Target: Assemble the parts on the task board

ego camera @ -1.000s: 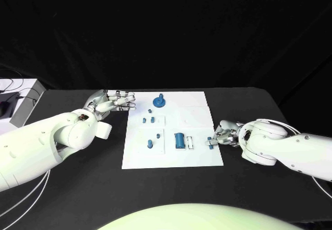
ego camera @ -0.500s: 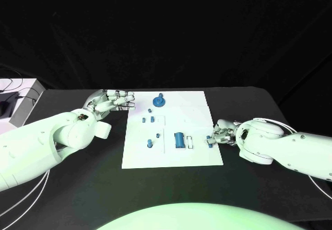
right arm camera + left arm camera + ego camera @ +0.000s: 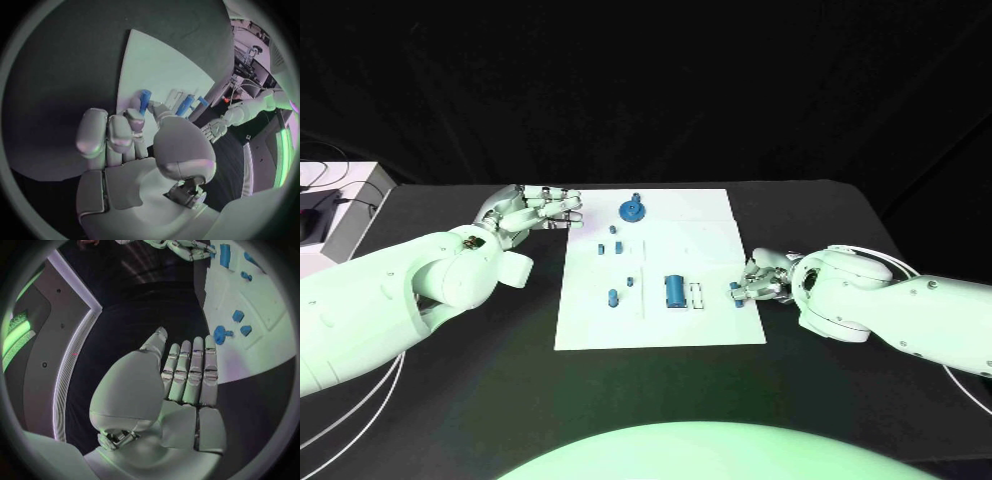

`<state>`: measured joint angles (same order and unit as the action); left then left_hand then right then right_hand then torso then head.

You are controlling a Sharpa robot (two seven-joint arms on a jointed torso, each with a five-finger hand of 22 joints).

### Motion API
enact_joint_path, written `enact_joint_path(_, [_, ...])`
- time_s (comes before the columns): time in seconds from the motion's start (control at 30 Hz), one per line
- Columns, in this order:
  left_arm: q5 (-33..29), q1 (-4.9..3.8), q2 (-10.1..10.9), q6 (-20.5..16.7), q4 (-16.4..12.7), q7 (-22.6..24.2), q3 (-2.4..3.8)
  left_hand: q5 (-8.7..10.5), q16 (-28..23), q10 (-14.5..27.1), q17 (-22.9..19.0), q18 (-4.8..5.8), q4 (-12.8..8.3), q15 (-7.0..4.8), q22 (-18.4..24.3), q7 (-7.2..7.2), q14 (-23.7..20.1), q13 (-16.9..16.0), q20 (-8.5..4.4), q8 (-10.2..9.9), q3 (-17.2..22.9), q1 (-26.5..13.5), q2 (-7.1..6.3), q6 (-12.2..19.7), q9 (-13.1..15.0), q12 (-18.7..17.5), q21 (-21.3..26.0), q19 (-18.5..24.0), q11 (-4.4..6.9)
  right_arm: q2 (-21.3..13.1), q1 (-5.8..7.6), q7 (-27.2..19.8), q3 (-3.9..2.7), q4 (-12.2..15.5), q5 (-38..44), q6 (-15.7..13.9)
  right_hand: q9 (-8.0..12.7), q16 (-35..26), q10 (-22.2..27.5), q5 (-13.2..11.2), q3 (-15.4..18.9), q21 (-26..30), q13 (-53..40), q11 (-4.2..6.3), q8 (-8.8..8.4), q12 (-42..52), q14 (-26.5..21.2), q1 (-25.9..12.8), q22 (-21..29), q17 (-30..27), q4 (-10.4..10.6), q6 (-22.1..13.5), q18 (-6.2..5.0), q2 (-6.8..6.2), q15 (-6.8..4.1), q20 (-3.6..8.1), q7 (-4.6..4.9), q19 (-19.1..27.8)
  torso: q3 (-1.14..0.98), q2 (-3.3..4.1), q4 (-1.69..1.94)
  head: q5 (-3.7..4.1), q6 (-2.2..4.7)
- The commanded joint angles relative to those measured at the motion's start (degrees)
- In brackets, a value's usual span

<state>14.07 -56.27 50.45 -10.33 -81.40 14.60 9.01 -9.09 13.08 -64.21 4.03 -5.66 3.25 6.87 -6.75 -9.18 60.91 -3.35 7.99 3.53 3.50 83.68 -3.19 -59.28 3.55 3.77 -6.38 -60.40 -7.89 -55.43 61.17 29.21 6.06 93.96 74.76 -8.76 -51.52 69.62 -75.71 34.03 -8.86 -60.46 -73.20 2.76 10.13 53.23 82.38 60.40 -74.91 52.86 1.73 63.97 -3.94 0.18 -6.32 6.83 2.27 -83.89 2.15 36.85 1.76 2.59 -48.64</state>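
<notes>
White task board (image 3: 689,330) at the middle of the black table (image 3: 848,210), seen from the head camera, with both arms at its edges.

Right hand (image 3: 764,281): at the board's right edge, fingers curled in and clamped on a small blue peg (image 3: 737,292), which the right wrist view shows as a short blue bar (image 3: 144,100) pinched at the fingertips (image 3: 134,116) just above the white surface. Against the picture of 1 s ago, hand and peg have stayed in place on the board, to the right of the large blue cylinder (image 3: 675,290) and the narrow white slot (image 3: 695,294) just beside it. The hand is still away from the slot; it reads as just gripping the peg to pick it up, so the step in hand is judged to be picking up this peg, not yet done.

Left hand (image 3: 538,209): at the board's far left corner, off the white surface, holding nothing. The left wrist view shows its fingers (image 3: 190,371) straight and side by side, thumb a little apart. Its place matches the 2 earlier pictures.

Other parts: a blue round piece with a stub (image 3: 632,210) near the far edge, 2 small pairs of blue pieces (image 3: 607,248) below it, and a blue peg (image 3: 612,296) left of the cylinder. All lie where they did 1 s ago.
</notes>
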Motion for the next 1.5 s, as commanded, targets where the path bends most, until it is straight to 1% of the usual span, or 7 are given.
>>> enact_joint_path(0.03, [-0.03,0.01,-0.02,0.56,-0.17,0.30,0.05,-0.05,0.18,0.45,0.07,1.08,0.19,-0.04,0.02,-0.32,-0.38,-0.07,0.07,0.07,0.07,0.15,0.39,0.20,0.00,-0.27,0.35,0.48,-0.03,0.20,-0.66,-2.06,0.48,0.02,-2.71,0.72,0.68,-0.31,-0.07,0.40,-13.43,-0.08,0.07,0.26,0.26,-0.07,0.28,-0.70,-8.18,0.04,-11.23,-1.60,0.43,-0.14,0.00,0.23,-0.79,-2.52,0.03,-0.03,0.00,-0.08,0.01])
enact_joint_path(0.13, [-0.03,0.01,0.01,0.52,-0.17,0.28,0.05,-0.05,0.18,0.45,0.07,1.08,0.19,-0.04,0.02,-0.32,-0.38,-0.07,0.07,0.07,0.07,0.15,0.39,0.20,0.00,-0.27,0.35,0.48,-0.03,0.12,-0.65,-2.75,0.48,0.11,-5.07,-0.22,-0.17,-0.26,-0.14,0.58,-14.90,-0.28,0.09,0.27,0.77,0.06,0.30,-1.52,-8.21,0.15,-12.05,-1.88,0.41,-0.02,0.03,0.19,-0.76,-2.51,0.01,0.02,-0.01,-0.15,0.01])
enact_joint_path(0.4, [-0.03,0.01,0.07,0.46,-0.16,0.24,0.05,-0.03,0.19,0.47,0.07,1.09,0.23,-0.04,0.00,-0.33,-0.38,-0.07,0.05,0.08,0.32,0.15,0.34,0.19,0.00,-0.27,0.33,0.51,-0.04,-0.30,-0.31,-4.41,0.44,0.56,-12.41,-2.09,-0.45,-0.40,-0.07,0.09,-14.35,-0.11,0.18,0.23,0.86,-0.02,0.28,-0.84,-8.16,0.03,-12.75,-2.09,0.37,0.09,0.05,0.16,-0.72,-2.45,-0.02,0.01,0.01,-0.48,-0.04])
enact_joint_path(0.77, [0.00,0.01,0.14,0.49,-0.19,0.15,0.05,-0.05,0.20,0.45,0.07,1.08,0.21,-0.05,-0.03,-0.32,-0.38,-0.07,0.04,0.07,0.47,0.19,0.27,0.20,0.00,-0.26,0.31,0.51,-0.02,-1.07,1.50,-4.91,0.25,2.83,-13.82,-2.96,-0.42,-0.40,-0.03,0.06,-13.95,-0.11,0.25,0.22,0.81,-0.08,0.29,-0.89,-8.16,0.07,-12.77,-2.06,0.36,0.07,0.06,0.16,-0.75,-2.46,0.03,0.00,-0.02,-0.77,-0.03])
enact_joint_path(1.0, [0.03,0.01,0.18,0.52,-0.22,0.08,0.05,-0.05,0.20,0.45,0.07,1.08,0.21,-0.05,-0.03,-0.32,-0.38,-0.07,0.04,0.07,0.47,0.19,0.27,0.20,0.00,-0.26,0.31,0.51,-0.02,-0.44,1.96,-5.11,0.18,3.80,-13.81,-3.15,-0.19,-0.39,0.03,-0.10,-13.37,-0.10,0.27,0.24,0.61,-0.03,0.30,-0.73,-8.15,0.14,-12.55,-1.95,0.36,0.11,0.05,0.16,-0.80,-2.46,-0.01,0.01,0.01,-1.06,-0.06])
enact_joint_path(1.27, [0.03,0.01,0.16,0.63,-0.27,0.01,0.05,-0.05,0.20,0.45,0.07,1.08,0.21,-0.05,-0.03,-0.32,-0.38,-0.07,0.04,0.07,0.47,0.19,0.27,0.20,0.00,-0.26,0.31,0.51,-0.02,1.99,2.03,-4.81,0.19,2.73,-12.76,-2.46,-0.15,-0.44,0.06,-0.25,-13.21,-0.04,0.30,0.23,0.58,-0.07,0.27,-0.80,-8.14,0.08,-12.47,-1.95,0.36,0.04,0.06,0.15,-0.83,-2.45,0.05,0.00,0.01,-1.08,-0.08])
enact_joint_path(1.5, [0.04,0.01,0.20,0.69,-0.30,-0.14,0.05,-0.05,0.20,0.45,0.07,1.09,0.22,-0.05,-0.03,-0.32,-0.38,-0.07,0.04,0.07,0.48,0.18,0.26,0.20,0.00,-0.27,0.31,0.51,-0.02,4.15,1.23,-4.32,0.27,1.22,-11.22,-1.70,0.11,-0.44,0.12,-0.46,-12.64,-0.01,0.29,0.25,0.38,-0.01,0.29,-0.74,-8.14,0.15,-12.10,-1.83,0.37,-0.04,0.04,0.15,-0.88,-2.43,0.03,0.00,0.01,-1.20,-0.15])
